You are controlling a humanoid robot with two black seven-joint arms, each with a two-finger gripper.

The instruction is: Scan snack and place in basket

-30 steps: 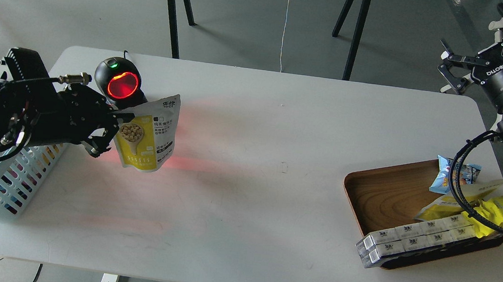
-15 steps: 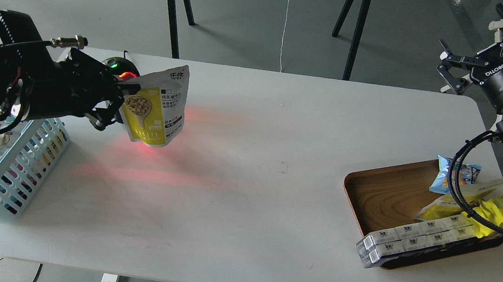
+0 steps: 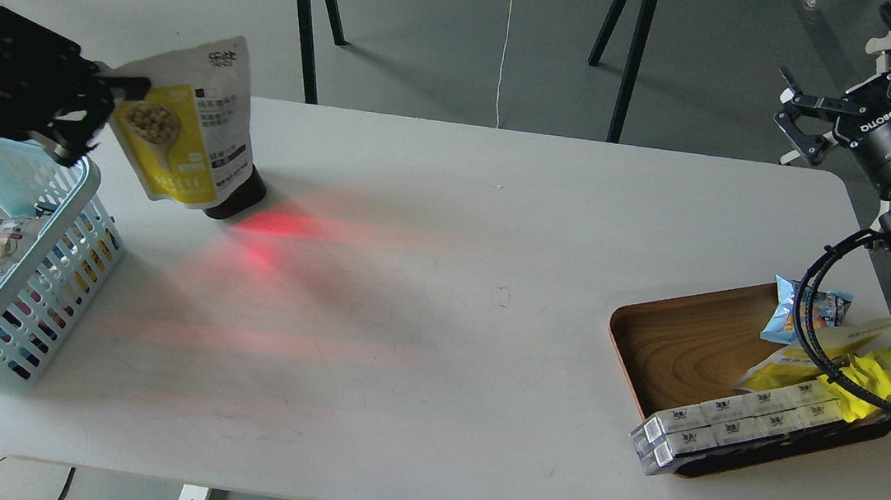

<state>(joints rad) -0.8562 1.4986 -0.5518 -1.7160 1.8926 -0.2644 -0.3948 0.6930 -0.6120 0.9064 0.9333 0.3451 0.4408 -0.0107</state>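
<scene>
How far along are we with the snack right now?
The left gripper holds the snack in the air, above the scanner, whose red light falls on the table. Whether the scan registered cannot be seen. Still left: carrying it over the basket and dropping it in.

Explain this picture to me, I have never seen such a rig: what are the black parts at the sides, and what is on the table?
The camera sits in a robot's head, looking down at a white table. The black parts are its arms. The left tool pinches a yellow-and-white snack pouch, raised beside a light blue basket. Below the pouch stands a scanner, casting red light. The right tool hangs open and empty. A wooden tray holds more packets.
</scene>
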